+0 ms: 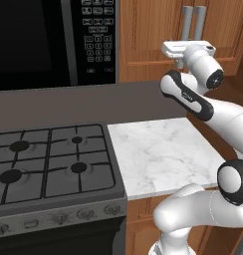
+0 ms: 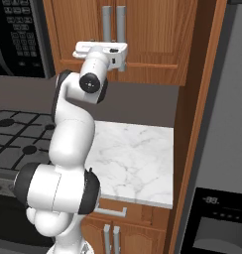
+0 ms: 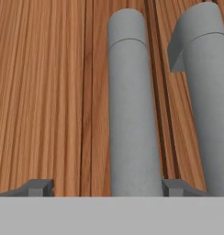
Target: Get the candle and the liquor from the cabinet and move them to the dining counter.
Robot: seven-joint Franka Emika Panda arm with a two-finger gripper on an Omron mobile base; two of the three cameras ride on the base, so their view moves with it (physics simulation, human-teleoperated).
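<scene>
At cabinet [image 2: 157,34] handle [image 3: 132,114] (unlabelled), spread fingers [image 3: 39,187].

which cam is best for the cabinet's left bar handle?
Hand view: the left bar handle runs close up between the open gripper's fingertips, over closed cabinet doors. Left base view shows its upper part above the hand; right base view shows its upper part too.

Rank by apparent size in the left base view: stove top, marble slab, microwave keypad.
1. Stove top, largest.
2. Marble slab.
3. Microwave keypad, smallest, though it sits farther from the camera.
</scene>
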